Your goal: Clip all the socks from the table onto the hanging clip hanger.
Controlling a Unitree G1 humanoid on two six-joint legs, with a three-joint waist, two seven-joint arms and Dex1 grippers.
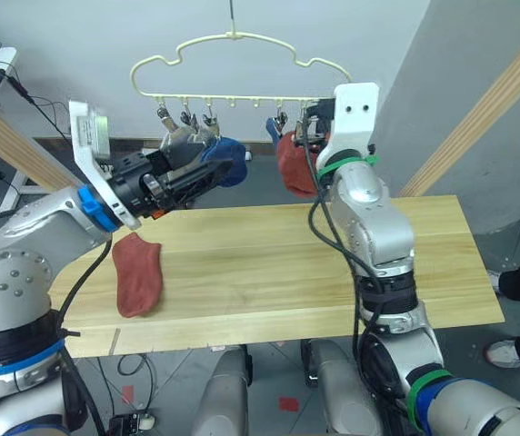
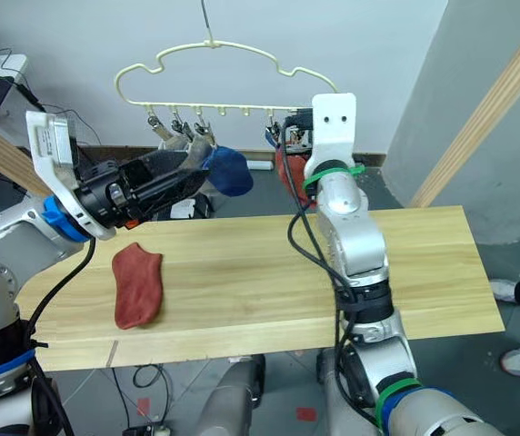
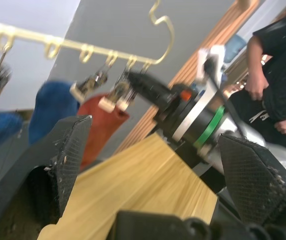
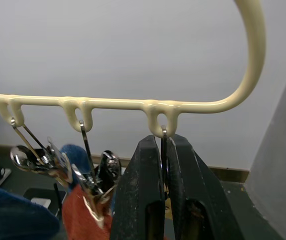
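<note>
Wooden table (image 1: 333,263), two rust-red socks (image 1: 137,272), one clip hanger (image 1: 233,68)

You see a pale-yellow clip hanger (image 1: 233,65), rust-red sock (image 1: 137,272) on light-wood table (image 1: 269,263), blue sock (image 2: 229,171) hanging.

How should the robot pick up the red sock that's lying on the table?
Probably by the top end of the rust-red sock, coming in from the side. It lies flat on the table, lengthwise away from the robot, with bare wood all round it, so nothing blocks the way. Pinching one end lets the rest hang down, ready for a clip on the clip hanger.
</note>
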